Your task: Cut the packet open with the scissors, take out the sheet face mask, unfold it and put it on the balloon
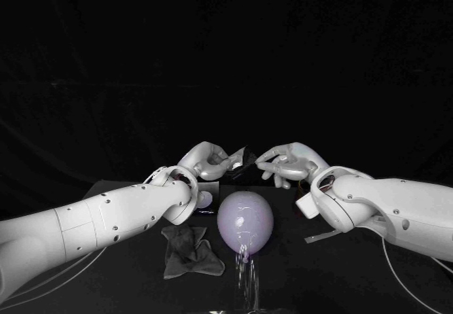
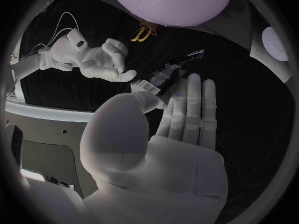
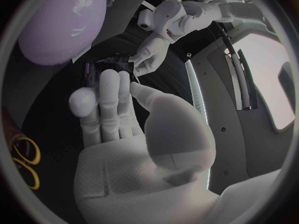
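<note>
Packet (image 2: 169, 74) — pinched in left hand (image 2: 168, 134), aloft beyond balloon (image 1: 245, 219). Right hand (image 2: 99, 59) curled at its free end; hold unclear. Scissors (image 2: 143, 33) stand unheld. Step likely mask extraction — needs pinch inside opening.

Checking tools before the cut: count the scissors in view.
1. The yellow-handled scissors stand in a brown cup, held by nothing; another pair may be hidden.

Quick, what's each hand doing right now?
Left hand: holding the dark packet between thumb and fingers.
Right hand: closing, fingers curled at the packet's free end, hold unclear.
</note>
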